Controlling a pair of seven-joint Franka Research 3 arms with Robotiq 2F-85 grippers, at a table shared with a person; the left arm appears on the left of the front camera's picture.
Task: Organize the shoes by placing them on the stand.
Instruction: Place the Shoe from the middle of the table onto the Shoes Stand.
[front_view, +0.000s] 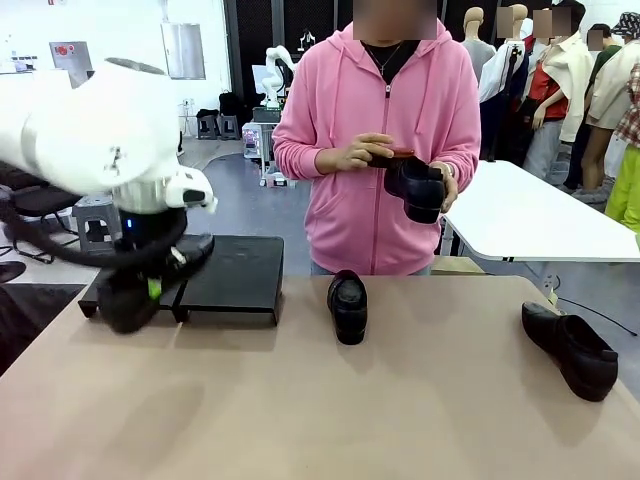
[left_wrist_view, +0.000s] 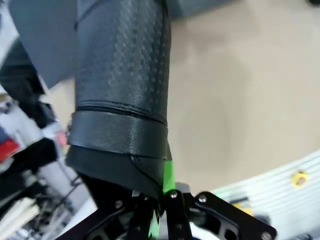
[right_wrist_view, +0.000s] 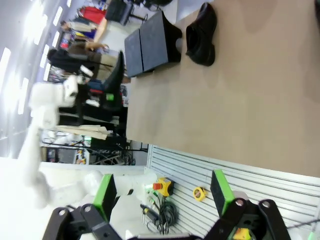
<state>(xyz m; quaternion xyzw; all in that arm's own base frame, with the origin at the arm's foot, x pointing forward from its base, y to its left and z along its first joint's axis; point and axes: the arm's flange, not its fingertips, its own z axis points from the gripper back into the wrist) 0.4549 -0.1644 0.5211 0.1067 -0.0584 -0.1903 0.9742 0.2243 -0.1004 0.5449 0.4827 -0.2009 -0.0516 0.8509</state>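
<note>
- While its jaws sit nearly together, the black, green-padded two-finger left gripper (left_wrist_view: 162, 195) pinches the rim of a glossy black leather slip-on loafer (left_wrist_view: 122, 75), with one green pad pressed on the leather.
- Seen from the front, this gripper hangs at nine o'clock. The held loafer slants up toward two o'clock over the left section of the low matte-black two-section stand (front_view: 235, 270); whether the sole touches it I cannot tell.
- Equally black and green-padded, the right gripper (right_wrist_view: 162, 197) is spread wide, with nothing between its fingers.
- On the tan table (front_view: 300, 420), nearest the camera, a second loafer (front_view: 570, 350) lies at four o'clock, well apart from the left gripper.
- A third loafer (front_view: 348, 305) rests at centre, near the stand's right front corner, at three o'clock from the left gripper.
- Farthest, at twelve o'clock, a person (front_view: 375, 120) in a pink hooded top holds a fourth loafer (front_view: 420, 190) in one hand and a reddish-brown brush-like thing in the other.
- Count: four loafers, one stand, two grippers.
</note>
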